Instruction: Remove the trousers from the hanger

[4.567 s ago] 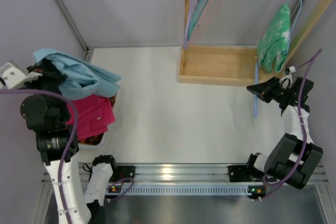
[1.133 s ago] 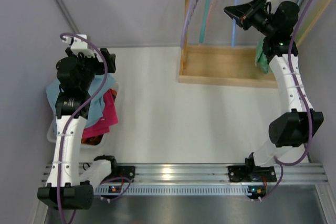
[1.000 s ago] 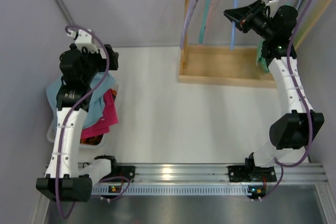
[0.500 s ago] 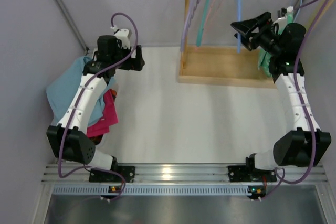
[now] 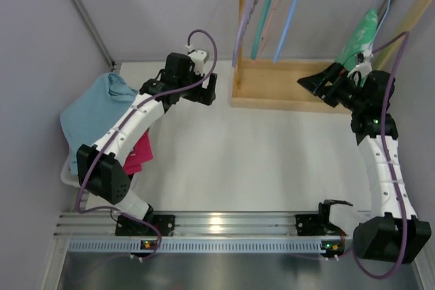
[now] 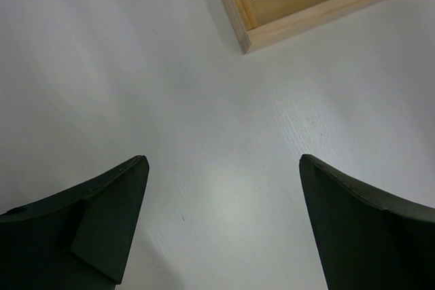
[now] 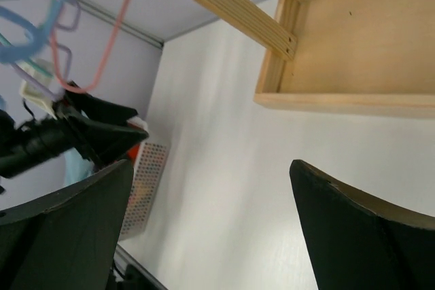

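The trousers (image 5: pixel 362 32), a green patterned garment, hang from a hanger at the back right of the wooden rack, its hook hidden up by the rail. My right gripper (image 5: pixel 311 88) is open and empty, in front of and left of the trousers, over the rack's base tray (image 5: pixel 285 85). In the right wrist view my right gripper (image 7: pixel 211 165) faces left across the table, holding nothing. Over the white table by the tray's near left corner (image 6: pixel 249 34), my left gripper (image 5: pixel 206 91) (image 6: pixel 223 161) is also open and empty.
Several empty hangers (image 5: pixel 272 8) in purple, teal, pink and blue hang on the rail at the rack's left; the blue one (image 5: pixel 289 11) is tilted. A basket (image 7: pixel 146 168) at the left edge holds blue cloth (image 5: pixel 95 110) and pink cloth (image 5: pixel 139 151).
My right gripper rose, opened and let go of the blue hanger on the rail. My left arm swung from the basket to the table's middle.
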### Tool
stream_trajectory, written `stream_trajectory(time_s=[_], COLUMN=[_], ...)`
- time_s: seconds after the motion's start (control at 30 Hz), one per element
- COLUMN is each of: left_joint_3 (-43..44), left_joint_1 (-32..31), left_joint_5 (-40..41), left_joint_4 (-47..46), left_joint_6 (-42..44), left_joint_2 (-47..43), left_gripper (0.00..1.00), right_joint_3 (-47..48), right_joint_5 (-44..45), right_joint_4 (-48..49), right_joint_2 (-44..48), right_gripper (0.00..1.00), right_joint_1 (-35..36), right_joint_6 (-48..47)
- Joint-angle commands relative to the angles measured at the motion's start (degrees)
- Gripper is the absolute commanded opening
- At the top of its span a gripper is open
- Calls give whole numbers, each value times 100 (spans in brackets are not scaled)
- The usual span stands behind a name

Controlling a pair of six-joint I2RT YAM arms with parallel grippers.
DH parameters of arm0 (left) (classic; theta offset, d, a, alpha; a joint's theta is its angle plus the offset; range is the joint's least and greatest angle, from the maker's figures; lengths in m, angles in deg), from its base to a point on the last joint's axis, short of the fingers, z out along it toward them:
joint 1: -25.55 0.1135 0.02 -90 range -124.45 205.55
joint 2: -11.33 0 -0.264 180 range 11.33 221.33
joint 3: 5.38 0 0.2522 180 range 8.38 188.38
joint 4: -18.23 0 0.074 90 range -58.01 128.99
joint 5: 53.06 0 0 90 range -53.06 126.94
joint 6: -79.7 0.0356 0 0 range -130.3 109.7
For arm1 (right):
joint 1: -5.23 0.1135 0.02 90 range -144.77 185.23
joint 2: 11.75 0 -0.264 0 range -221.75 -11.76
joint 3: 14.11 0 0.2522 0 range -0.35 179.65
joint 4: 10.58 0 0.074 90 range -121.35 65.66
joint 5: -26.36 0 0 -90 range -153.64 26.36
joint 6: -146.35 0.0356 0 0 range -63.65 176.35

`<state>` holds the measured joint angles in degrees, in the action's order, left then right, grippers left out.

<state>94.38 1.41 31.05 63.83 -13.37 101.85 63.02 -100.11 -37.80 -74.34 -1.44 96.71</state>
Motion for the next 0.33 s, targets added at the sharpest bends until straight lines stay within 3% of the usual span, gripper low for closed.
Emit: stream_trajectory(time_s=[0.0, 0.1, 0.3], left_joint_3=[-91, -284, -373], left_joint_1=[-152, -240, -372], left_joint_5=[386, 527, 888], left_joint_4=[95, 77, 77], left_joint_6=[-88, -80, 96], left_joint_2=[-113, -227, -377], left_gripper=[99, 99, 99], right_joint_3=[-500, -1036, -1222], right_joint_5=[-62, -246, -554], right_joint_4=[-158, -271, -596], right_joint_2=[501, 861, 924], right_gripper=[99, 99, 99], right_joint_1=[-53, -27, -9], right_joint_6=[-1045, -1494, -1882])
